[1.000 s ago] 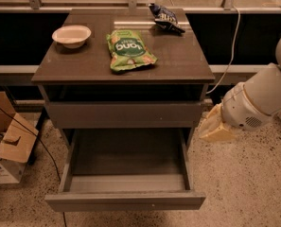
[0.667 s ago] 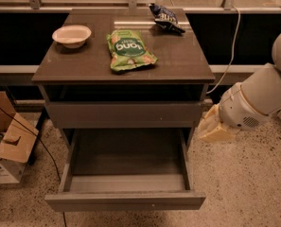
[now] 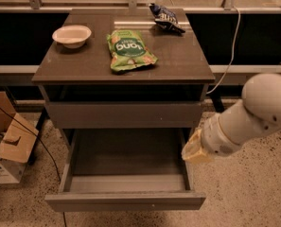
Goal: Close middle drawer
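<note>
Middle drawer point(image 3: 126, 201), second down in the table point(image 3: 187, 56): pulled far out, closing not yet begun; gripper point(image 3: 195, 150) just beside its right wall, grip state cannot be told; whole push remains.

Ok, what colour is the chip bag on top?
The bag is green, camera view; end effector right of the middle drawer.

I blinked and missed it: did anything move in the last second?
The tool dropped and swung left in the picture, close to the right wall of the middle drawer. Nothing visibly grasped or released. The drawer stays just as far open; bowl, green bag and dark bag lie unmoved.
</note>
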